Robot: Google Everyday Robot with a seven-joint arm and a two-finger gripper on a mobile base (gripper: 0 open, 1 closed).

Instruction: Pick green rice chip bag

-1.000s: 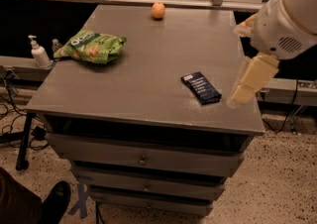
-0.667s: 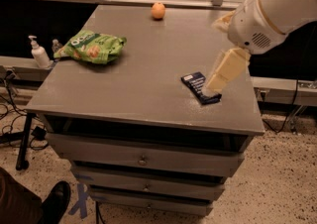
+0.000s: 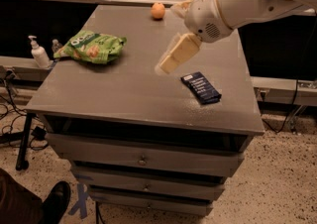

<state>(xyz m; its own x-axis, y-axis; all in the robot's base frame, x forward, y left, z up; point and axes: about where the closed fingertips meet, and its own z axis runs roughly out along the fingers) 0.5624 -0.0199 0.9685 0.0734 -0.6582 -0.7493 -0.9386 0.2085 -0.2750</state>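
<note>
The green rice chip bag (image 3: pixel 92 47) lies on the left part of the grey cabinet top (image 3: pixel 133 89), puffy, with white lettering and orange chip pictures. My gripper (image 3: pixel 173 57) hangs over the middle of the top on the white arm that comes in from the upper right. It is to the right of the bag, well apart from it, and holds nothing. A flat dark-blue packet (image 3: pixel 200 87) lies just right of the gripper.
An orange fruit (image 3: pixel 158 10) sits near the far edge of the top. A pump bottle (image 3: pixel 37 52) stands on a ledge left of the cabinet. Drawers are below the top. A shoe (image 3: pixel 55 203) shows at the bottom left.
My arm and gripper have swung left, from beyond the dark-blue packet at the right edge to over the middle of the top, closer to the green bag. The objects have not moved.
</note>
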